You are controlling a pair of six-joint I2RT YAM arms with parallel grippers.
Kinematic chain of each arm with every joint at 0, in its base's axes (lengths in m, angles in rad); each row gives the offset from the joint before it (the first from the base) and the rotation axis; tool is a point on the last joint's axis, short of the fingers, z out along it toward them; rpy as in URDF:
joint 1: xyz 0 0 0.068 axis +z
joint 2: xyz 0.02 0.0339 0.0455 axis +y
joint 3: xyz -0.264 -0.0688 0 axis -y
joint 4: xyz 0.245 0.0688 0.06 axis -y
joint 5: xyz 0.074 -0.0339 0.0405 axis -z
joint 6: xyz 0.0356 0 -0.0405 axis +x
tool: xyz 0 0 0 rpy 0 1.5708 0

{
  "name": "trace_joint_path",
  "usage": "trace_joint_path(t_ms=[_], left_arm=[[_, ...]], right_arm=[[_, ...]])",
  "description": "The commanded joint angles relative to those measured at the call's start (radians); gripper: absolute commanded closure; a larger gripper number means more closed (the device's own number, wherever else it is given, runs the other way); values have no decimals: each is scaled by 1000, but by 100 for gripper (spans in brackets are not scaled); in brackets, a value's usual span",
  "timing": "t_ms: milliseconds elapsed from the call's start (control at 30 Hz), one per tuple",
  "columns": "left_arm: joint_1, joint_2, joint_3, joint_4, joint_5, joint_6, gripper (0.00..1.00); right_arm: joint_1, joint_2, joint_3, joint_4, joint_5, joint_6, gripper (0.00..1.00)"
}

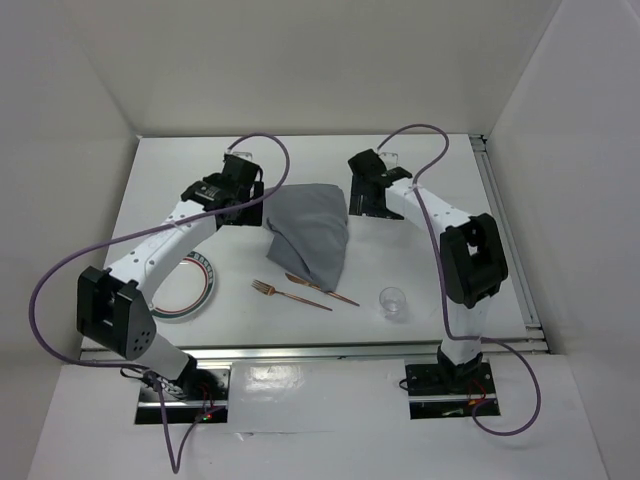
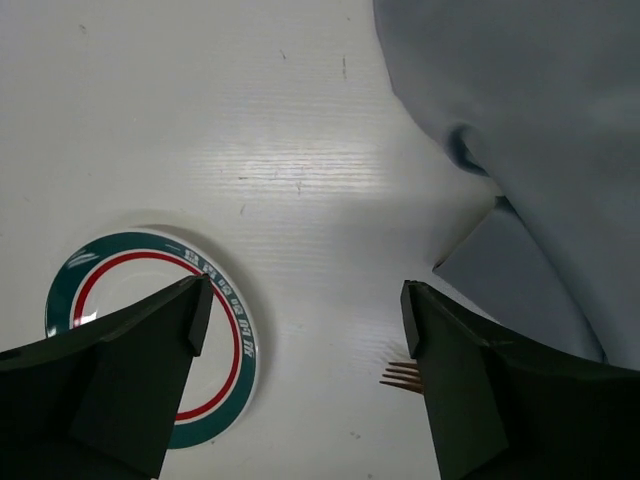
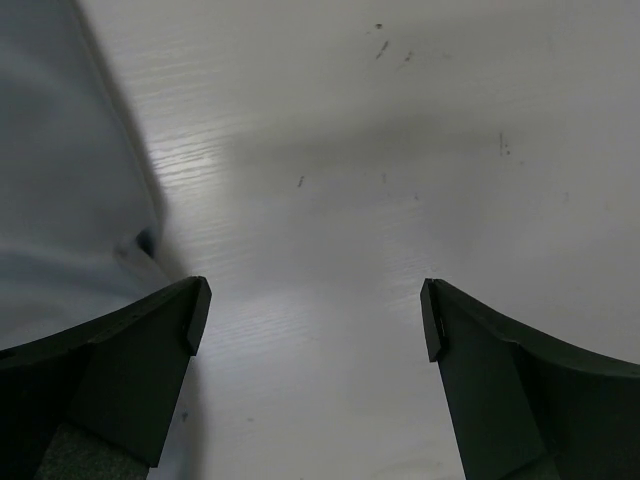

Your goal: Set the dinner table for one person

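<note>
The white dinner table (image 1: 430, 170) carries a crumpled grey cloth (image 1: 310, 235) at its middle. A white plate with a green and red rim (image 1: 205, 285) lies front left, partly under my left arm. A copper fork (image 1: 290, 294) and a second copper utensil (image 1: 322, 289) lie in front of the cloth. A clear glass (image 1: 393, 302) stands front right. My left gripper (image 1: 245, 213) is open and empty just left of the cloth; its wrist view shows the gripper (image 2: 305, 300), plate (image 2: 150, 245), fork tines (image 2: 400, 377) and cloth (image 2: 540, 120). My right gripper (image 1: 362, 205) is open and empty just right of the cloth (image 3: 70, 180).
White walls enclose the table on the left, back and right. A metal rail runs along the right edge (image 1: 510, 240) and the near edge (image 1: 320, 352). Purple cables loop over both arms. Bare table surface (image 3: 400, 150) lies under my right gripper (image 3: 314, 300).
</note>
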Motion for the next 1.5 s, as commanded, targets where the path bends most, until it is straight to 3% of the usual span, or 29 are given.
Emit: trace_joint_path(t_ms=[0,133,167,300,367,500,633,800,1000,1133,1167,1233,1267,1400,1467], left_arm=[[17,-51,32,-14,90,-22,7],[17,-108,-14,61,293,4,14],[17,-117,-55,122,428,57,14],[38,-107,-74,110,481,-11,14],[92,-107,-117,122,530,-66,15],[231,-130,-206,188,763,-127,19],[342,-160,-259,188,780,-221,21],[426,-286,-341,188,757,-301,22],[486,-332,-376,144,753,-292,22],[511,-332,-395,135,774,-281,22],[521,-332,-405,135,783,-272,22],[521,-332,-405,124,783,-261,22],[521,-332,-405,124,783,-261,22],[521,-322,-405,124,797,-243,22],[521,-312,-416,142,844,-243,22]], right_arm=[[15,-97,-9,84,-65,-9,0],[15,-160,-49,145,-155,-29,0],[15,-175,-58,160,-208,-43,0],[38,-249,-116,259,-377,-121,0],[55,-258,-107,268,-411,-143,0],[151,-208,-14,224,-421,-184,8],[274,-77,124,178,-366,-215,8],[320,104,236,177,-342,-252,8],[345,294,403,187,-362,-275,11],[345,378,486,197,-344,-275,24],[345,394,527,178,-335,-266,39],[345,421,561,167,-323,-243,51],[345,430,571,167,-323,-243,67],[345,392,592,156,-323,-232,100],[332,360,592,156,-336,-232,100]])
